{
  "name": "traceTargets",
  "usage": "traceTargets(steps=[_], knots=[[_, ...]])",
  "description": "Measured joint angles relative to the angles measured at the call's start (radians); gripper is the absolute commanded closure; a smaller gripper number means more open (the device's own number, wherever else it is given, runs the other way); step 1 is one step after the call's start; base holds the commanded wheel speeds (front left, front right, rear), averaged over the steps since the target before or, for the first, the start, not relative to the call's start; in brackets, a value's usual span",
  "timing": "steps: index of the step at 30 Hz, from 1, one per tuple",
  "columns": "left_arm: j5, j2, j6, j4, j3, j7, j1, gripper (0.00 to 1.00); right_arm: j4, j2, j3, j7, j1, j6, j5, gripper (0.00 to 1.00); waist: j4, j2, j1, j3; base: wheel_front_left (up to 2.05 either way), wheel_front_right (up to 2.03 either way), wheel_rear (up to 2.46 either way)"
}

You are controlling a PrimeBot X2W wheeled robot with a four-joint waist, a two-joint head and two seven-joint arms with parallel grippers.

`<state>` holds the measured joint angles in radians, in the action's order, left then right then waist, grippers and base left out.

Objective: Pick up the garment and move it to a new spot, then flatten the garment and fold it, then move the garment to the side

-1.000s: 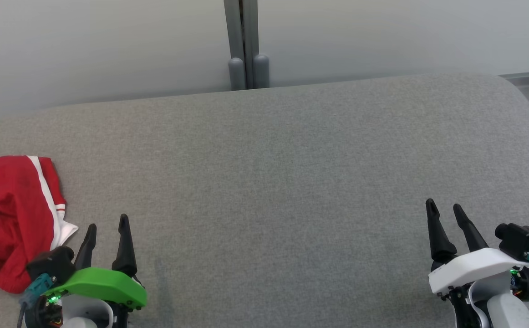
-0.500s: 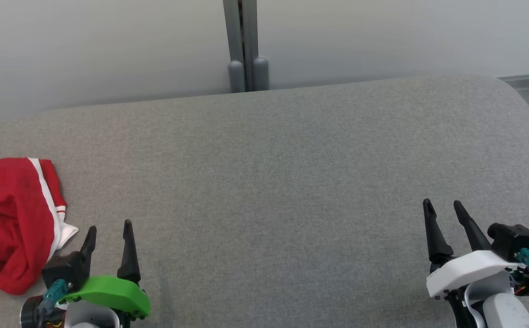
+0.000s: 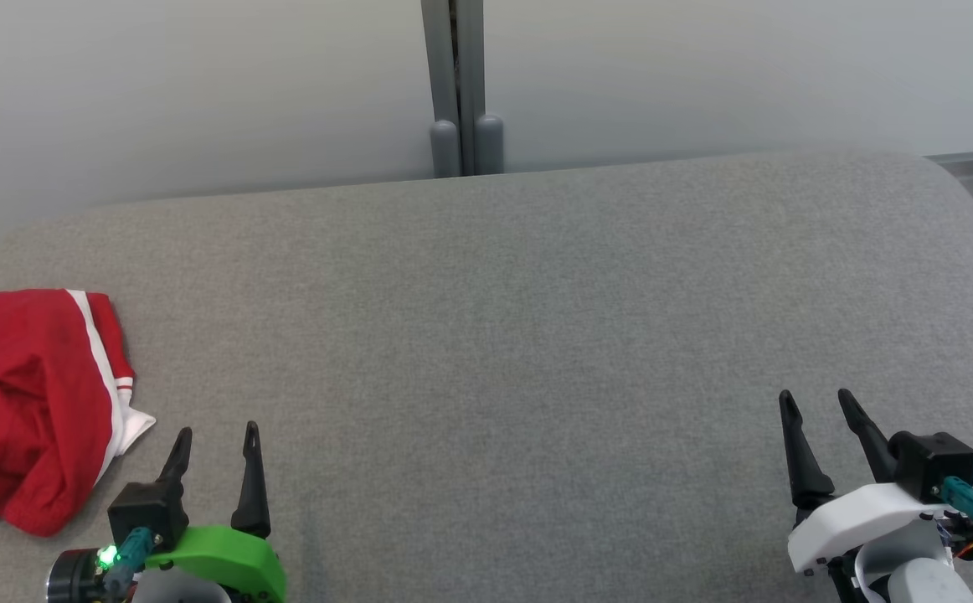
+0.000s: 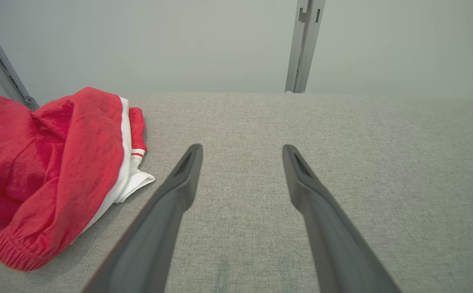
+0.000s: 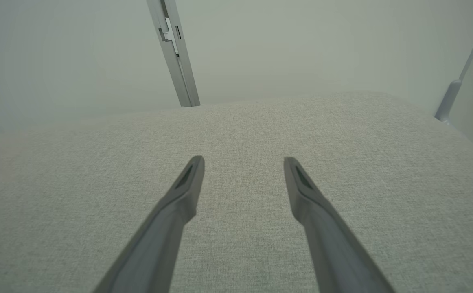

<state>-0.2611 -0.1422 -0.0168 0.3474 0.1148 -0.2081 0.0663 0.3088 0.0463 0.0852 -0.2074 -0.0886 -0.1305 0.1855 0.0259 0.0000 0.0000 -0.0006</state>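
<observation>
Red garment (image 3: 30,402) lies crumpled on grey surface (image 3: 495,335) beside left end effector (image 3: 218,429); it and right end effector (image 3: 815,395) spread apart, empty.

Red garment (image 3: 30,402), left part beyond the head view's edge, underside hidden.

Red garment (image 3: 26,402) with a white stripe on a flecked grey surface (image 3: 495,335); the black-fingered left gripper (image 3: 217,431) is capped in green, the right gripper (image 3: 815,394) in white.
</observation>
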Motion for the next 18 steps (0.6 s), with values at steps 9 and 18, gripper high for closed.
traceTargets(steps=[9, 18], knots=[[0.069, 0.023, -0.004, 0.014, -0.017, -0.018, 0.0, 0.0, 0.015, 0.0, 0.005, -0.018, 0.015, 0.0, -0.066, 0.0, 0.043, 0.0, 0.0, 0.005, 0.0, 0.0, 0.0], [0.121, 0.042, -0.018, 0.051, -0.087, -0.036, 0.005, 0.0, 0.03, 0.001, -0.053, -0.039, -0.01, 0.0, -0.127, 0.0, 0.182, 0.0, 0.0, 0.034, 0.0, 0.0, 0.0]])
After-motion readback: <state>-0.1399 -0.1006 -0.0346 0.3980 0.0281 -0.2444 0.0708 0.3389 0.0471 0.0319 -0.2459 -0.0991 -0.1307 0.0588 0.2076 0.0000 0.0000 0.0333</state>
